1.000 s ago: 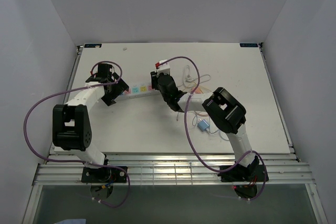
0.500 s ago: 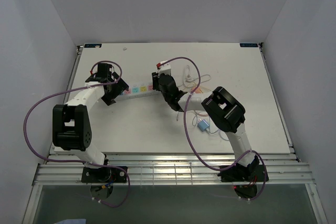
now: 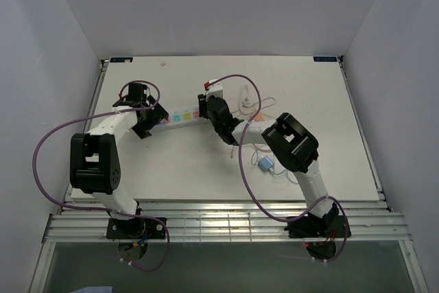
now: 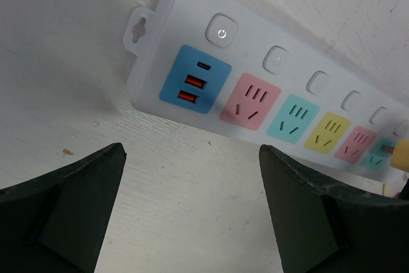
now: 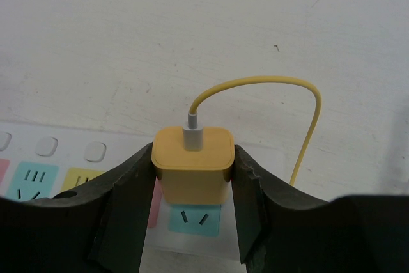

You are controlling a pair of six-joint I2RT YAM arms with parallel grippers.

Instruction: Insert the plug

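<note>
Yellow plug [image 5: 193, 164] sits clenched in your right end effector [image 5: 192, 187], just above the sockets of the power strip [image 4: 192, 36] toward the tabletop's [image 3: 309, 101] far edge. Alignment looks like the step in hand; next, press straight down (prongs are hidden). Your left end effector [image 4: 192, 151] hangs released over the strip's switch end.

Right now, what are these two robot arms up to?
They are trying to plug a charger into a power strip. The right gripper is clamped on a yellow plug with a yellow cable and holds it right over the strip, next to a teal socket. Whether the prongs have gone in cannot be seen. The left gripper hangs wide open near the strip's switch end, holding nothing.
</note>
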